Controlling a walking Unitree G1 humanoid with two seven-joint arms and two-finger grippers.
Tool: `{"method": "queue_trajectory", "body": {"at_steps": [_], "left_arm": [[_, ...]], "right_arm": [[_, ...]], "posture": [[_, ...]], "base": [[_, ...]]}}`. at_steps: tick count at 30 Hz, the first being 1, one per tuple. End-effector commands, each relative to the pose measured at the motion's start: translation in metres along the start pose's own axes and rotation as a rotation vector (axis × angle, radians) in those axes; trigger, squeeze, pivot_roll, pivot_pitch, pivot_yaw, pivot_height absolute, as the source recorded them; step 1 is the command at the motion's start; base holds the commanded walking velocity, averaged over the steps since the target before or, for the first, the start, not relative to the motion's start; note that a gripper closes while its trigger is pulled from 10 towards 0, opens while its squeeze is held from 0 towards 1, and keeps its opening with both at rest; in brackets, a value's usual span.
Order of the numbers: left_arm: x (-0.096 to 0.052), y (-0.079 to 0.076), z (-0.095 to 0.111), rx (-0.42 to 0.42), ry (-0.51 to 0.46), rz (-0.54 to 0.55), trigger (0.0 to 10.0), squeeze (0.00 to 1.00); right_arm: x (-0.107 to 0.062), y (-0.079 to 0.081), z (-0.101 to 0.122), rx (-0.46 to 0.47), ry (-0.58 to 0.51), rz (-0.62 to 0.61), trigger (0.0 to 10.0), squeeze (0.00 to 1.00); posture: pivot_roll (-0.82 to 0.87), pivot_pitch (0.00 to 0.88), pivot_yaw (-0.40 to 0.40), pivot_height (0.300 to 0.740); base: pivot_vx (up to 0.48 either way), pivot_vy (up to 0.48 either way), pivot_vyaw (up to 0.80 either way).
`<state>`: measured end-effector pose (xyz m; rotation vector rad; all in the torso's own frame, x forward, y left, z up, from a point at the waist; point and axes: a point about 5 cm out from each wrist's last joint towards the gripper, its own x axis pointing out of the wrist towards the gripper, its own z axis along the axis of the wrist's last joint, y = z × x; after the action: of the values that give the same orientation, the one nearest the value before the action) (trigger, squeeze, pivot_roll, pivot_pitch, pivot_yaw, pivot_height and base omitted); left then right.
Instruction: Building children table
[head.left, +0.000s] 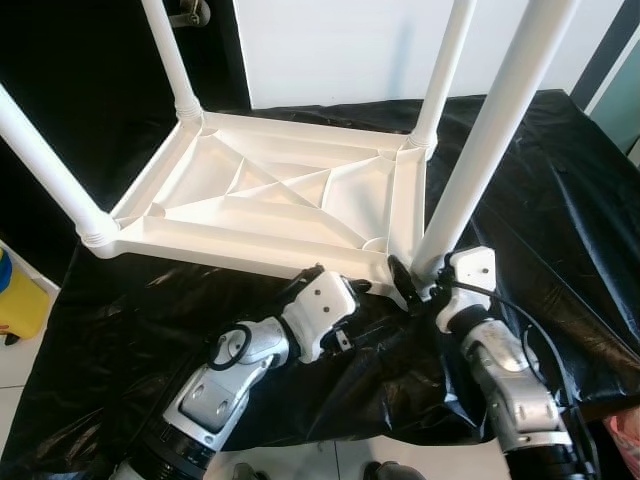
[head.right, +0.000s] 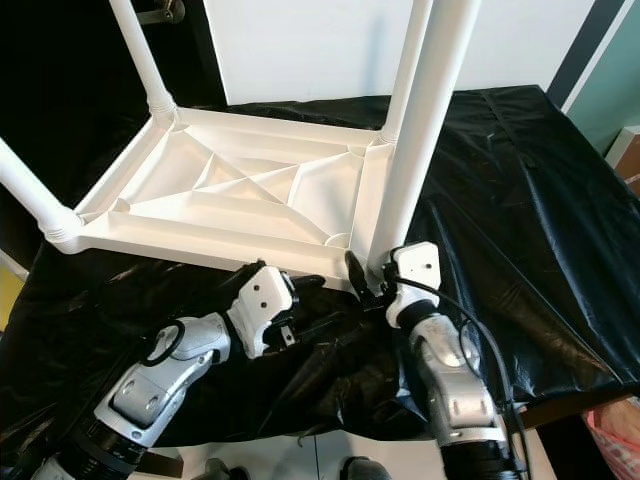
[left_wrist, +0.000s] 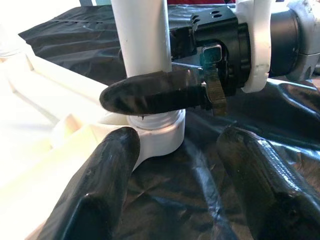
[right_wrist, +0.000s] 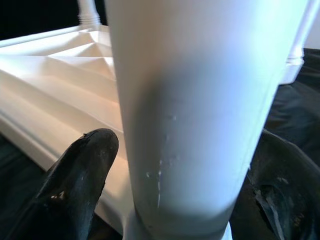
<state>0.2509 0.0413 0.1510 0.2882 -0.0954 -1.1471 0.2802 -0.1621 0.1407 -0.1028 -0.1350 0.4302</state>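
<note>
No text, label, brand, number or sign can be read anywhere in these pictures. The white plastic upturned table top (head.left: 270, 200) with its ribbed underside carries no legible marking, the round white plastic legs (head.left: 490, 150) are plain, and the crinkled black plastic sheet (head.left: 560, 200) beneath bears no print. The silver arm casings with their white wrist housings (head.left: 325, 305) show no readable lettering. The yellow plastic object (head.left: 20, 300) at the left edge is too cropped to show any writing.
</note>
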Motion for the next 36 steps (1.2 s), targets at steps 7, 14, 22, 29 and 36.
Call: {"method": "queue_trajectory", "body": {"at_steps": [7,14,22,29,36], "left_arm": [[0.000,-0.001,-0.003,0.007,0.015,-0.017,10.0,0.00],[0.001,0.002,-0.001,0.015,0.010,-0.007,10.0,0.00],[0.000,0.002,-0.001,0.017,0.009,-0.002,10.0,0.00],[0.003,0.001,0.000,0.015,0.002,-0.006,10.0,0.00],[0.004,0.000,0.000,0.011,0.000,-0.014,10.0,0.00]], "right_arm": [[0.005,-0.003,-0.002,0.003,0.017,0.110,10.0,0.00],[0.025,-0.007,-0.003,-0.068,0.059,0.261,10.0,0.00],[0.024,-0.008,-0.008,-0.067,0.071,0.287,0.0,0.00],[0.018,-0.012,-0.012,-0.062,0.090,0.279,4.9,0.00],[0.017,-0.014,-0.010,-0.055,0.074,0.206,10.0,0.00]], "posture": [[-0.12,0.106,0.038,0.740],[-0.10,0.098,0.030,0.740],[-0.10,0.098,0.025,0.740],[-0.12,0.099,0.023,0.740],[-0.12,0.100,0.024,0.740]], "base": [[0.000,0.000,0.00],[0.000,0.000,0.00],[0.000,0.000,0.00],[0.000,0.000,0.00],[0.000,0.000,0.00]]}}
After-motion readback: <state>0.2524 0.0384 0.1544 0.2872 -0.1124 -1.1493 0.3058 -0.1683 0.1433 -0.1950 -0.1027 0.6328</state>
